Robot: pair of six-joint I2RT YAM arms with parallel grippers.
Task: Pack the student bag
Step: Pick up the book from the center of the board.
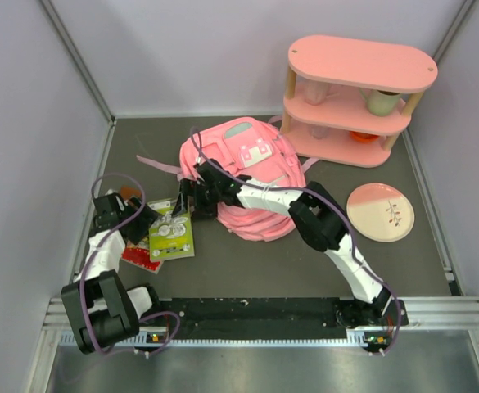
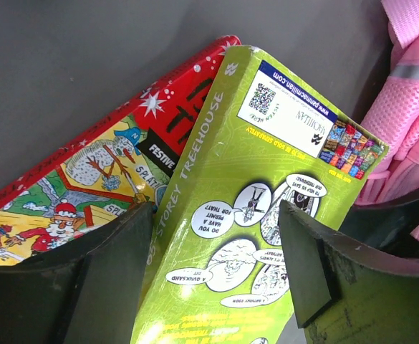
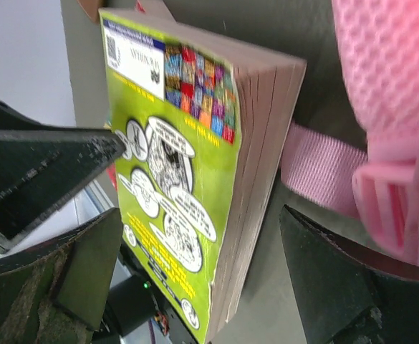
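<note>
The student bag (image 1: 251, 176), pink with a mint patch, lies in the middle of the table; its mesh and strap show in the left wrist view (image 2: 410, 107) and the right wrist view (image 3: 388, 93). Left of it a green paperback (image 1: 171, 231) rests partly on a red picture book (image 1: 141, 258). My left gripper (image 2: 216, 265) is partly closed, its fingers either side of the green paperback (image 2: 259, 215), with the red picture book (image 2: 87, 172) beneath. My right gripper (image 3: 209, 272) is open, facing the page edge of the green paperback (image 3: 188, 179) with a gap on both sides.
A pink oval shelf unit (image 1: 358, 98) holding cups stands at the back right. A pink plate (image 1: 380, 212) lies right of the bag. Grey walls close in the left, back and right sides. A small orange object (image 1: 128, 192) lies by the left arm.
</note>
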